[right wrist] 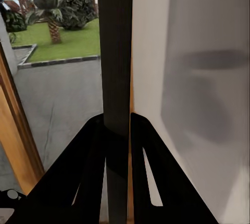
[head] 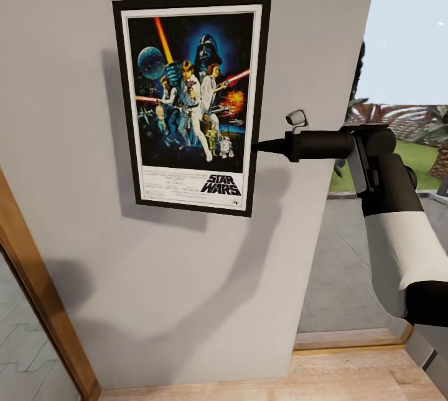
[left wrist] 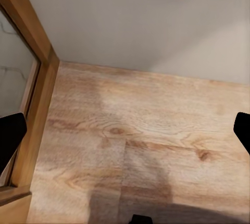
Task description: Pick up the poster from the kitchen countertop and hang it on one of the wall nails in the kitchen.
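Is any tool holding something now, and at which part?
The right tool holds the poster by its right frame edge. The left tool holds nothing.

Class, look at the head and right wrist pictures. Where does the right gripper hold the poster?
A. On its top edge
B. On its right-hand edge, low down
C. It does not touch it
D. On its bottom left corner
B: in the head view the right gripper meets the poster at its right-hand frame edge, low down; the right wrist view shows the fingers closed on the dark frame.
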### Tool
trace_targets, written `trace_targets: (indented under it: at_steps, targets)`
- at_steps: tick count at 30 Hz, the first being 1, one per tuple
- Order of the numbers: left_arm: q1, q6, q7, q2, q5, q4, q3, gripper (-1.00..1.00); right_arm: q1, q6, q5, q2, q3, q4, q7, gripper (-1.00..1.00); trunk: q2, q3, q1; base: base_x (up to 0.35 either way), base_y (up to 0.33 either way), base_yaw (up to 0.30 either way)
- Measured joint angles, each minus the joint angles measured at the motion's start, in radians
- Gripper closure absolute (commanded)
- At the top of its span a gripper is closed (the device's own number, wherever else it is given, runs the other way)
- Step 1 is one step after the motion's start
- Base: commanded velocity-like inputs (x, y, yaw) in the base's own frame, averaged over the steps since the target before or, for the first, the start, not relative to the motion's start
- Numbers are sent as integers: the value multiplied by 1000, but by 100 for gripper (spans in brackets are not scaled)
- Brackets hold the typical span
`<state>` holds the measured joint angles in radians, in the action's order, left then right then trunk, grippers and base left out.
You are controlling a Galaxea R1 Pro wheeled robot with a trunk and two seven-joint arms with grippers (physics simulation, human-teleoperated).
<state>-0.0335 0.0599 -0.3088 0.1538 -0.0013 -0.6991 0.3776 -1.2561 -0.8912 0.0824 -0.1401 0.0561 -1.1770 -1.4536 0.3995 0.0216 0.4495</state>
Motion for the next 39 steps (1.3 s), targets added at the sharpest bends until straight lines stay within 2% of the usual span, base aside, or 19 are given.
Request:
trace_targets:
  at_steps: [27,39]
  targets:
    - [0,0,0,0,0,0,0,-100,0,0,0,0,0,0,0,100,0,0,0,36,0,0]
    - [0,0,0,0,0,0,1,-100,0,0,0,0,0,0,0,100,0,0,0,124,0,0]
